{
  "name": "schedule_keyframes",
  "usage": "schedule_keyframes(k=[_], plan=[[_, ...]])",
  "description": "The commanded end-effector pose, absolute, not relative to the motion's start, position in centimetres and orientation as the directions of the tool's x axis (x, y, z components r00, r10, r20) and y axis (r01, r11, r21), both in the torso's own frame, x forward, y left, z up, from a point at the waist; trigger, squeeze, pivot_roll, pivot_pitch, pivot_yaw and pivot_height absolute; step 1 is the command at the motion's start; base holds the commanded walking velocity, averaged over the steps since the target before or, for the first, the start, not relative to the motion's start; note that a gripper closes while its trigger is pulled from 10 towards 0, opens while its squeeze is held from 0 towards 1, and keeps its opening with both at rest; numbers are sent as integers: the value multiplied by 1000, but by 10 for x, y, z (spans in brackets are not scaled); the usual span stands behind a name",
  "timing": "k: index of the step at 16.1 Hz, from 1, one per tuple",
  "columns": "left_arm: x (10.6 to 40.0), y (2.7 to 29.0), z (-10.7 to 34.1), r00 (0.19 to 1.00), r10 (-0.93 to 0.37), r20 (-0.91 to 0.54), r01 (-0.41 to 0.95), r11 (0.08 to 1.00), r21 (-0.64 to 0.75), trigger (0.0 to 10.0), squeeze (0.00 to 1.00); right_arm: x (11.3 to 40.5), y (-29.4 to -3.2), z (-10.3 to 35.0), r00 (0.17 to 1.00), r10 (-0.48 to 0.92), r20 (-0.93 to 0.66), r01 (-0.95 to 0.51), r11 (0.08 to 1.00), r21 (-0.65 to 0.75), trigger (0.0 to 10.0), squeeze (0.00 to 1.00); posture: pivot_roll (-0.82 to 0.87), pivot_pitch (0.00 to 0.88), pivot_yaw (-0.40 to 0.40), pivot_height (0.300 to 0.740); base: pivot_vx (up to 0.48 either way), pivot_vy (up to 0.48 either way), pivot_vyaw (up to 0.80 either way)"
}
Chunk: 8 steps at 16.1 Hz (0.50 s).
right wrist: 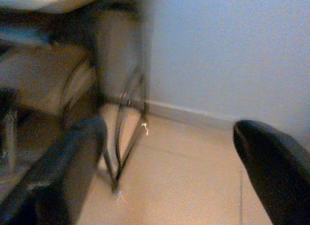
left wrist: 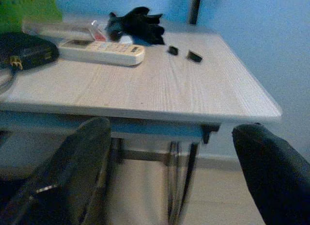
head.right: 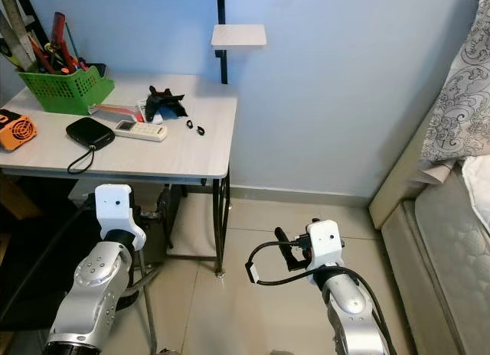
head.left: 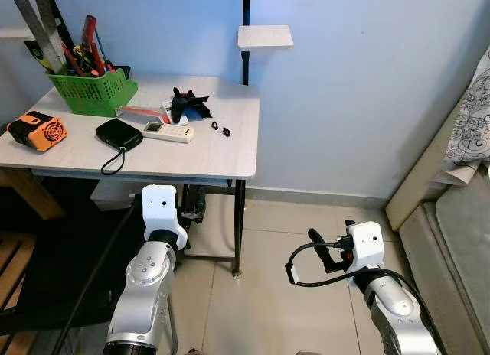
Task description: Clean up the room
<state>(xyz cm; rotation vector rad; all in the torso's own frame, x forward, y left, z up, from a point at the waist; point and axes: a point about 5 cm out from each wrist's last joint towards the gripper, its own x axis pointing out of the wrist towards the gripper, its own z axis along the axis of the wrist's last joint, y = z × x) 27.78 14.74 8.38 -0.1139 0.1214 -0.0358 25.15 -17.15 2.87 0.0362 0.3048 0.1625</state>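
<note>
A pale wooden table (head.left: 214,160) carries a white remote (head.left: 168,131), a black pouch with a wrist loop (head.left: 118,134), a black glove-like item (head.left: 187,102) and two small black clips (head.left: 220,128). A green basket (head.left: 92,91) full of hand tools stands at the table's back left, and an orange device (head.left: 37,131) lies at its left edge. My left gripper (left wrist: 174,176) is open, held just below and in front of the table's near edge. My right gripper (head.left: 331,236) is open too, low over the tiled floor to the right of the table.
A small white shelf (head.left: 264,36) hangs on a black pole against the blue wall. A bed with patterned bedding (head.left: 467,141) stands along the right. The table's metal legs (head.left: 238,225) and dark clutter lie underneath; beige floor tiles (head.left: 283,309) stretch between table and bed.
</note>
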Motion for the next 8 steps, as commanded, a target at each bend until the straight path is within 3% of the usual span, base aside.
schedule_keyframes(k=[1,2,3,5,7,8], plan=[[296,124,107,988,-151,-26,146,979,-139,10000,1000,277,-158,65,979,137,-151,-128,989,68,10000,1000,-94,0,28,740,0,0,0],[295,119,108,975,-220,-1,218,965,-143,10000,0,274,-155,65,985,142,-96,-137,989,56,10000,0,-95,0,27,740,0,0,0],[296,122,113,982,-186,46,190,976,-110,10000,0,275,-156,67,987,135,-82,-130,990,60,10000,0,-97,0,28,740,0,-480,0],[295,120,116,977,-201,73,210,965,-157,10000,0,277,-163,69,990,85,-109,-80,996,48,10000,0,-103,0,32,740,0,-480,-522],[291,120,112,974,-215,72,222,969,-106,10000,0,274,-165,68,990,95,-107,-96,995,-3,10000,0,-105,0,31,740,0,-480,-503],[291,120,110,976,-209,65,216,969,-118,10000,0,272,-165,67,988,108,-108,-111,994,-23,10000,0,-107,0,30,740,0,0,-519]])
